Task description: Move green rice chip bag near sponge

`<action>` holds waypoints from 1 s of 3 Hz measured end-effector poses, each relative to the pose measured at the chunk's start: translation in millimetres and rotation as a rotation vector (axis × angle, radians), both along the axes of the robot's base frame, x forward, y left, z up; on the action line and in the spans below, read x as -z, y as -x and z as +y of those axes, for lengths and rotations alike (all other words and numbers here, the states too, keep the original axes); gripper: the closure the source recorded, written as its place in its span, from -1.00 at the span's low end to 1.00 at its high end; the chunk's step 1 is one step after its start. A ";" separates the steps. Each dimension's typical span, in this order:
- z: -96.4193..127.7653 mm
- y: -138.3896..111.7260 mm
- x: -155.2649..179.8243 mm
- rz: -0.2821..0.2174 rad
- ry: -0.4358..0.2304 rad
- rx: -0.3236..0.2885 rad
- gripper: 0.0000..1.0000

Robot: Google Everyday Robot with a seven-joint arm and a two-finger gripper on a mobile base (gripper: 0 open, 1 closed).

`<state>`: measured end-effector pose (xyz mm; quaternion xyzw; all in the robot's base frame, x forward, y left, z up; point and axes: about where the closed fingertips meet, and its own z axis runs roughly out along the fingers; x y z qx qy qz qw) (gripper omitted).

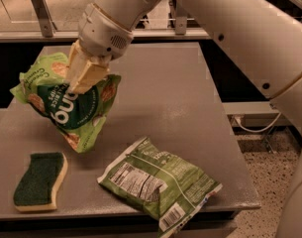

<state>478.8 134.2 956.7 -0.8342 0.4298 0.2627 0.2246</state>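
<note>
Looks like a robot lab or test room, not a home: plain grey table (165, 83), speckled floor (269, 182) and loose cable (249, 129) off right of the fingers. The gripper (83, 81) hangs above the table's left side, clamped on the green rice chip bag (76, 113).
</note>
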 end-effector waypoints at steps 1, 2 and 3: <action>15.8 5.8 7.9 0.027 0.003 -0.050 1.00; 25.8 8.3 14.0 0.077 -0.012 -0.103 0.63; 29.1 7.1 13.7 0.072 -0.019 -0.097 0.17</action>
